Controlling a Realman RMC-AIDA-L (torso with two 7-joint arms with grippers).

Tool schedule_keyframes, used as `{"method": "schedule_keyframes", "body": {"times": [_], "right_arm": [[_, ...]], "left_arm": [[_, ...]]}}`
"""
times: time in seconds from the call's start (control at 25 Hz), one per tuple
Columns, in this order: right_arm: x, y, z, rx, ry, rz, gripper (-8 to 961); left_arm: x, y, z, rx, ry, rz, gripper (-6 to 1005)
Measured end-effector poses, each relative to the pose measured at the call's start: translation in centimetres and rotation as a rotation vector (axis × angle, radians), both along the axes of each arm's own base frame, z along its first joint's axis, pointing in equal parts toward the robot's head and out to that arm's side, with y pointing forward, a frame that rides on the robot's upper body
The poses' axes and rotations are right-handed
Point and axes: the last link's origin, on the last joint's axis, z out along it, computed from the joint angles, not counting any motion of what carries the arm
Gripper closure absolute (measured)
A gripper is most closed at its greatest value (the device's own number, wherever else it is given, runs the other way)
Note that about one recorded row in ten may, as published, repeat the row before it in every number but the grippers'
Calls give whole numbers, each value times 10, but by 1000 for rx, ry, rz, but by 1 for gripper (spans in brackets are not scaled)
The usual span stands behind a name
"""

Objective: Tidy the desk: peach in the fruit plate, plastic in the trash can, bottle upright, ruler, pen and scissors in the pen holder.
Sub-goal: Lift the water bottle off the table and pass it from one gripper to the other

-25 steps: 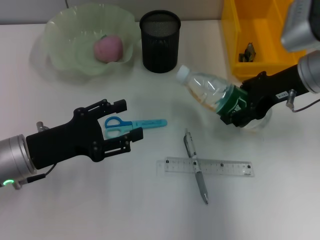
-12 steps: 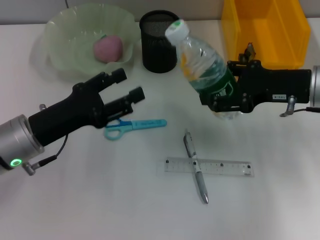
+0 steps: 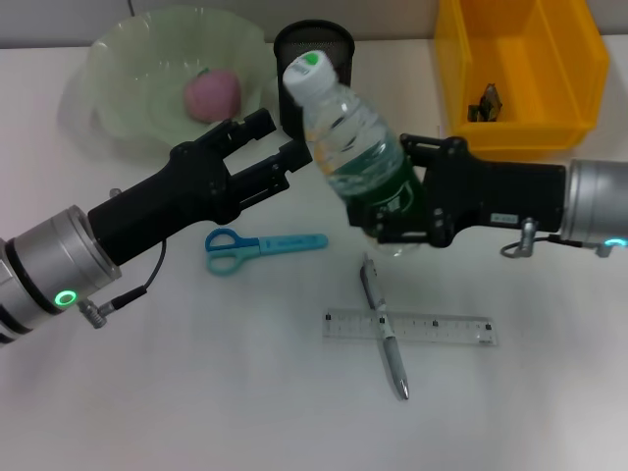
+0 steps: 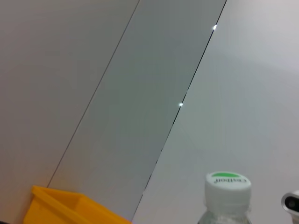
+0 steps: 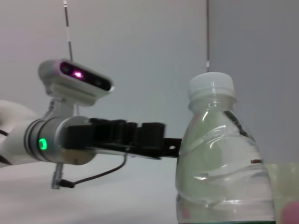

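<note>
Nearest to the robot, the ruler (image 3: 410, 327) and the pen (image 3: 384, 327) lie crossed on the table (image 3: 196, 392), below and in front of the right pincer (image 3: 385, 208). The scissors (image 3: 257, 245) lie flat just under the left arm, a little behind its fingertips.

The right pincer is closed on the green label of the bottle (image 3: 350, 147), at its lower half, and holds it above the table, nearly upright with the cap (image 3: 305, 73) leaning toward the left pincer (image 3: 277, 152). In the right wrist view the bottle (image 5: 223, 158) stands close before the camera, with the left arm behind it.

The left pincer is open, its two fingers (image 3: 250, 130) spread, and the tips reach the side of the bottle below its neck; whether they touch the plastic is hard to say from the head view. It holds nothing.

Farther off, the pen holder (image 3: 316, 44) stands behind the bottle cap, just beyond the left pincer. The peach (image 3: 213, 95) lies in the fruit plate (image 3: 118, 78), beyond the left arm. The yellow bin (image 3: 520, 69) stands past the right arm.
</note>
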Motion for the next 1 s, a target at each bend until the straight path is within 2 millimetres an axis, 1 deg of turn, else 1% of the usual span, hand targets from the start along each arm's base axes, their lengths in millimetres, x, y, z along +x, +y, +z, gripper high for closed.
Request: {"method": "schedule_keyframes", "body": {"times": [0.04,0.28,0.4,0.88,1.0], "right_arm": [[0,0,0,0,0,0,199],[-5,-3,-18,-49,-20,17,199],[-6,-4,-21,-59,-20,18,199],[-7,-3,-21,-55,-11,16,199],[-7,-3,-21,-54,-9,15,198]], "left_arm": [[1,1,0,1,-2,-1,238],[7,3,-1,3,-25,-10,239],[8,3,1,7,-35,-17,239],[9,4,1,9,-37,-20,241],[11,5,1,9,-39,-27,353]]}}
